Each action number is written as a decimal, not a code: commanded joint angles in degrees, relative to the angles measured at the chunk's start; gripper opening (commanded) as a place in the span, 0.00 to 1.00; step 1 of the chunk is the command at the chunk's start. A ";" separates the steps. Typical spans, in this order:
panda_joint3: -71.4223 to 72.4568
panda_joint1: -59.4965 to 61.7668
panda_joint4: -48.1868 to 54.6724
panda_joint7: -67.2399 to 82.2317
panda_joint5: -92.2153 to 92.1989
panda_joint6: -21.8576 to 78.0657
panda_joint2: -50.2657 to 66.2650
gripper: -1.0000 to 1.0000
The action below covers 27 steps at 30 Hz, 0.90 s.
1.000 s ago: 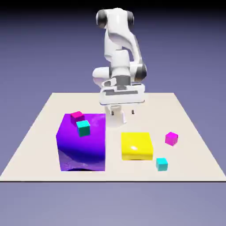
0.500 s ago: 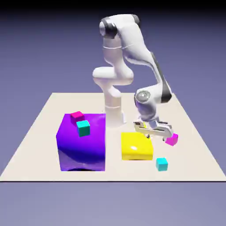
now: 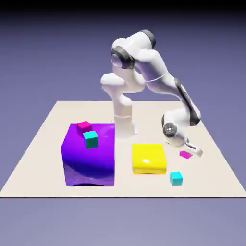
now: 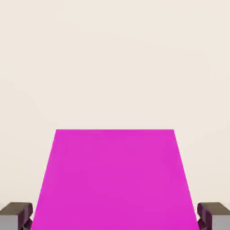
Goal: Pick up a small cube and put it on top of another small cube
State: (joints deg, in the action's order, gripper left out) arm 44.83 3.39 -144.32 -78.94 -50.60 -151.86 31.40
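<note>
Reference landmark: the yellow block.

On the exterior view's left of the yellow block stands a large purple block. It carries a second pink cube near its far edge and a cyan cube just in front of that one. A further cyan cube rests on the desk, just beside the yellow block's near corner on the exterior view's right.

The small pink cube to be picked lies on the desk on the exterior view's right of the yellow block, near it but apart from it. The claw is lowered directly over this cube.

Key relation: in the hand view the small pink cube fills the space between the two fingertips, one at each side face. The cube is centred and square to the claw, with no long axis. The fingers stand spread, at or just outside the cube's sides; whether they press it cannot be told. Judged next step: close, then lift.

No brands, labels or writing are visible.
</note>
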 commanded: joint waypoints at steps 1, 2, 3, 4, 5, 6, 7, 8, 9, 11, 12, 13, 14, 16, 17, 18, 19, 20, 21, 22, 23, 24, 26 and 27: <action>0.33 1.01 -0.36 -0.53 0.27 1.93 -2.08 0.00; 0.66 2.03 -0.72 -1.04 0.52 3.82 -4.15 0.00; 0.99 3.04 -1.08 -1.55 0.76 5.71 -6.23 0.00; 1.32 4.06 -1.43 -2.07 1.01 7.61 -8.30 0.00; 1.65 5.07 -1.79 -2.58 1.25 9.50 -10.38 0.00; 2.25 5.82 -0.23 -2.56 1.37 10.57 -11.15 0.00; 1.48 6.57 1.39 -3.62 1.38 11.35 -12.53 0.00; -0.55 7.03 1.65 -5.54 1.32 11.65 -14.32 0.00; -2.62 7.41 1.67 -7.44 1.25 11.85 -16.04 0.00; -6.78 8.17 1.72 -11.25 1.11 12.26 -19.48 0.00; -8.85 8.55 1.74 -13.16 1.05 12.46 -21.20 0.00; -10.93 8.93 1.77 -15.07 0.98 12.67 -22.92 0.00; -13.01 9.31 1.79 -16.97 0.91 12.87 -24.64 0.00; -17.16 10.07 1.84 -20.79 0.77 13.27 -28.07 0.00; -19.24 10.45 1.87 -22.69 0.70 13.48 -29.79 0.00; -21.31 10.83 1.89 -24.60 0.63 13.68 -31.51 0.00; -23.39 11.21 1.91 -26.51 0.57 13.88 -33.23 0.00; -25.47 11.59 1.94 -28.41 0.50 14.08 -34.95 0.00; -27.54 11.97 1.96 -30.32 0.43 14.29 -36.67 0.00; -29.62 12.35 1.99 -32.22 0.36 14.49 -38.39 0.00; -31.70 12.73 2.01 -34.13 0.29 14.69 -40.11 0.00; -33.77 13.11 2.04 -36.04 0.22 14.90 -41.83 0.00; -37.92 13.70 1.65 -39.76 0.08 15.11 -45.07 0.00; -40.00 13.89 1.16 -41.55 0.00 15.09 -46.55 0.00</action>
State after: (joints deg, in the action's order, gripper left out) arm 4.83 17.28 -143.16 -120.46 -50.64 -136.83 -15.15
